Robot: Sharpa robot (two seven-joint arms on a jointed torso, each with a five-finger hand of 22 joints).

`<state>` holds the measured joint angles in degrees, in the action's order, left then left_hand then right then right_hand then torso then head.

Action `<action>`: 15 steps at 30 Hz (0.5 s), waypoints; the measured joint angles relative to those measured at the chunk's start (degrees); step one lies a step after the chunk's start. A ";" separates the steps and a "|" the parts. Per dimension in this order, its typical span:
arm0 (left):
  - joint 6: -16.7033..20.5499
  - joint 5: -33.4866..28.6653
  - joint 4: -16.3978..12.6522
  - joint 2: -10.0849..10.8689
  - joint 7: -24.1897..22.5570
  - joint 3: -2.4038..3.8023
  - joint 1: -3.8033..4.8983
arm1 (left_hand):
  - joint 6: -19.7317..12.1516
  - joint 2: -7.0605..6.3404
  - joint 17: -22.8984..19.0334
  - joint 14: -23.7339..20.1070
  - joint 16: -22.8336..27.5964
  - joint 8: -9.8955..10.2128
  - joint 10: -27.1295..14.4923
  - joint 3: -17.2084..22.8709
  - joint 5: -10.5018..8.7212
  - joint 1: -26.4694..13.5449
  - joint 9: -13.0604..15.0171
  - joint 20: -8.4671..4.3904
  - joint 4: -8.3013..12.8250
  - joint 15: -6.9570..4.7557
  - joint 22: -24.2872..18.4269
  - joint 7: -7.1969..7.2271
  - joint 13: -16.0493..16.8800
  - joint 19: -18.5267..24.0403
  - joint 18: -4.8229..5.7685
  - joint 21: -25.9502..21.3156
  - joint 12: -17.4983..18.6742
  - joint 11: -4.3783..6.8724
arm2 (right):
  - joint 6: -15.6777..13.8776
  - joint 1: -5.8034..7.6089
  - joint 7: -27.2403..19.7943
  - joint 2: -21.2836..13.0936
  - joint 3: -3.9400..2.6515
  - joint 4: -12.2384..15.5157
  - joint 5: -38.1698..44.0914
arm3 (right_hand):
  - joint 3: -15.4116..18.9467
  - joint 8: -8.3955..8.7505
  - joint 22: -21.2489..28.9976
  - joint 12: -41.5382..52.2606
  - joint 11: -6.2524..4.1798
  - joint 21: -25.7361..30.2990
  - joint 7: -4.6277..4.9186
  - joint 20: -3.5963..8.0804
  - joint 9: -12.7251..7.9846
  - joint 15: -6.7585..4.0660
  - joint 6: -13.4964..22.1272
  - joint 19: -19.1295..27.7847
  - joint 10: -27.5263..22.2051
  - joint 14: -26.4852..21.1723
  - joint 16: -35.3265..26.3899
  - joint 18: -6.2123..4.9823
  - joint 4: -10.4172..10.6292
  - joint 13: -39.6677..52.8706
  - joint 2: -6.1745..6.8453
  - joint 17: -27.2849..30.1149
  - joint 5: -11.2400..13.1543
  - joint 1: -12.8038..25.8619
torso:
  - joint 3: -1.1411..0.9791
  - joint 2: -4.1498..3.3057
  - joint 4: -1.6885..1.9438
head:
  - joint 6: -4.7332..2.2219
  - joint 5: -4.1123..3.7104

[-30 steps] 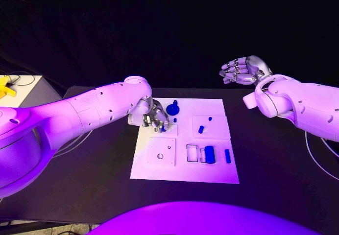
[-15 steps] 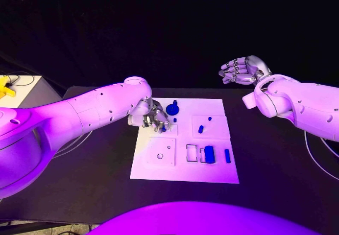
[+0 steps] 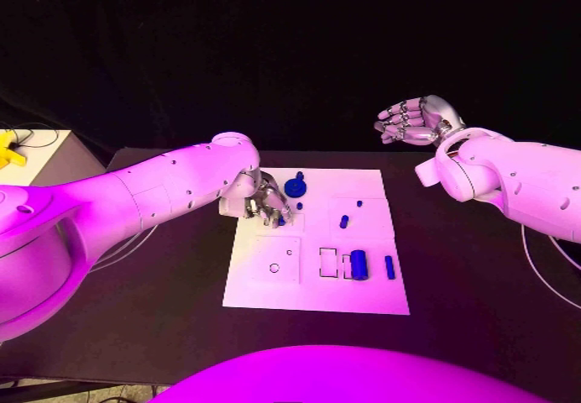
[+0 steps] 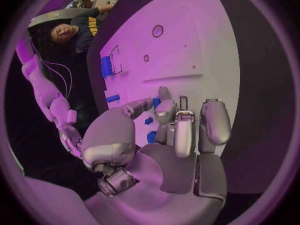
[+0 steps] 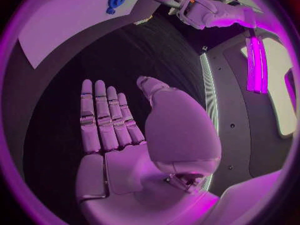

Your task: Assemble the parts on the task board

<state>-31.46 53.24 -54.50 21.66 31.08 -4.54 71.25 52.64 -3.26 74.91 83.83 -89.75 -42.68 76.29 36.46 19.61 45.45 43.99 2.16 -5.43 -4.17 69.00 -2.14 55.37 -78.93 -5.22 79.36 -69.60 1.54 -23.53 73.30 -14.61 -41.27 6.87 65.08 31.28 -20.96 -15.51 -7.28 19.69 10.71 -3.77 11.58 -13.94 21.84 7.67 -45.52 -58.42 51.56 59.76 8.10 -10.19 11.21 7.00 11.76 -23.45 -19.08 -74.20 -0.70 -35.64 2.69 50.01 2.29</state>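
Lying flat mid-counter, the white task board (image 3: 317, 290) has its long axis running away from the robot; blue parts sit on it. Biggest one, a blue cylinder (image 3: 358, 264), lies on its side in the near right area, long axis pointing away from the robot, next to a rectangular slot. Thin blue bar (image 3: 389, 267) just right of it, same direction. Small blue peg (image 3: 344, 222) mid-board, a tinier one (image 3: 359, 203) beyond it. Round blue disc part (image 3: 295, 187) at the far left corner of the board. Left hand (image 3: 260, 204) is down over the board's far left, beside the disc, fingers curled in toward a small blue piece (image 4: 151, 136) near the fingertips (image 4: 165, 112); cannot tell if it's actually gripped. Right hand (image 3: 411, 119) is raised well off the board past the counter's far right, holding nothing, fingers apart and partly curled. Black counter (image 3: 158, 319) under everything.
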 measured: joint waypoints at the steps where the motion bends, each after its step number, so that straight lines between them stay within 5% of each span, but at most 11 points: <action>1: 0.07 0.05 0.00 0.01 0.00 -0.01 -0.01 | 0.00 -0.29 0.00 0.00 0.00 0.00 0.00 -0.38 -0.09 0.30 0.02 0.00 -0.12 0.00 -0.03 0.00 -0.03 0.00 0.00 0.00 0.00 0.00 | 0.00 0.00 0.00 0.00 0.00 0.00 0.00 | 0.00 0.00 0.00 0.00 0.00 0.00 0.00 0.00 0.00 0.00 0.00 0.00 0.00 0.00 0.00 0.00 0.00 0.00 0.00 0.00 0.00 0.00 | 0.00 0.00 0.00 | 0.00 -0.01; 11: 0.80 0.48 -0.32 0.40 -0.08 -0.04 -0.08 | 0.00 -2.49 0.00 0.00 0.00 0.00 0.00 -3.86 -1.64 0.98 0.03 0.00 -1.41 0.00 -0.19 0.00 -0.32 0.00 0.00 -0.21 0.21 0.00 | 0.03 0.00 0.00 -0.04 0.00 0.01 0.00 | 0.00 0.00 0.08 0.00 0.00 0.00 0.00 0.00 0.00 0.00 0.00 0.00 0.00 0.00 0.00 0.00 0.00 -0.09 0.00 0.00 0.00 0.00 | 0.07 0.02 0.02 | 0.00 -0.11; 13: 0.96 0.61 -0.53 0.59 -0.09 -0.03 -0.09 | 0.00 -3.03 0.00 0.00 0.00 0.00 0.00 -5.18 -5.59 1.38 0.10 0.00 -2.26 0.00 -0.19 0.00 -0.37 0.00 0.00 -0.21 0.21 -0.01 | 0.04 0.00 0.00 -0.03 0.00 0.00 0.00 | 0.00 0.00 0.07 0.00 0.00 0.00 0.00 0.00 0.00 0.00 0.00 0.00 0.00 0.00 0.00 0.00 0.00 -0.09 0.00 0.00 0.00 0.00 | 0.08 0.02 0.02 | 0.00 -0.12; 15: 1.13 0.73 -0.75 0.79 -0.09 0.03 -0.10 | 0.00 -3.26 0.00 0.00 0.00 0.00 0.00 -5.89 -7.61 1.61 0.10 0.00 -2.97 0.00 -0.19 0.01 -0.37 0.00 0.00 -0.21 0.21 -0.01 | 0.04 0.00 0.00 -0.02 0.00 -0.01 0.00 | 0.00 0.00 0.07 0.00 0.00 0.00 0.00 0.00 0.00 0.00 0.00 0.00 0.00 0.00 0.00 0.00 0.00 -0.09 0.00 0.05 0.00 0.00 | 0.10 0.02 0.02 | 0.00 -0.10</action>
<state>-30.34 53.98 -55.25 22.45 30.98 -4.50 71.15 52.64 -6.52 74.91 83.83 -89.75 -42.68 76.29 30.57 11.99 47.05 44.09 2.16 -8.40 -4.18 68.81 -2.14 55.00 -78.93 -5.22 79.14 -69.39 1.53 -23.49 73.30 -14.61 -41.29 6.88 65.07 31.27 -20.96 -15.51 -7.21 19.69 10.71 -3.77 11.58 -13.94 21.85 7.67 -45.52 -58.42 51.56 59.76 8.10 -10.19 11.21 6.90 11.76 -23.41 -19.08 -74.20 -0.59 -35.62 2.71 50.01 2.18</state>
